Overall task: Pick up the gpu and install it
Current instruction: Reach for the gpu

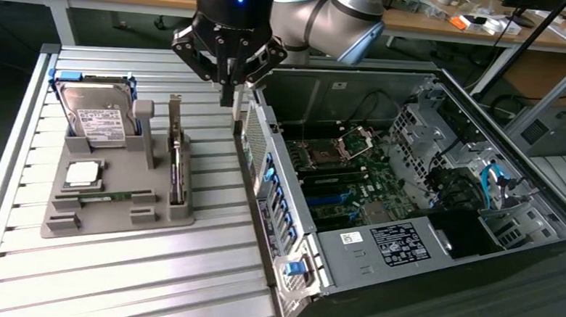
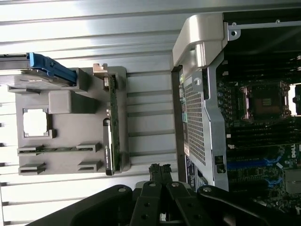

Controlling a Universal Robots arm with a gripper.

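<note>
The gpu (image 1: 176, 164) stands on its long edge in a slot along the grey holder's (image 1: 115, 219) side nearest the computer; its thin green edge and silver bracket end also show in the wrist view (image 2: 112, 127). My gripper (image 1: 230, 99) hangs above the table, in the gap between the holder and the open computer case (image 1: 408, 187), beyond the card's far end. Its black fingers (image 2: 160, 170) are pressed together, shut on nothing, and clear of the card.
The holder also carries a silver hard drive (image 1: 96, 116) with a white label, a square processor (image 1: 84, 173) and a narrow memory stick (image 1: 116, 195). The case lies on its side with the motherboard (image 1: 354, 184) exposed. Ribbed metal tabletop (image 1: 131, 281) surrounds the holder.
</note>
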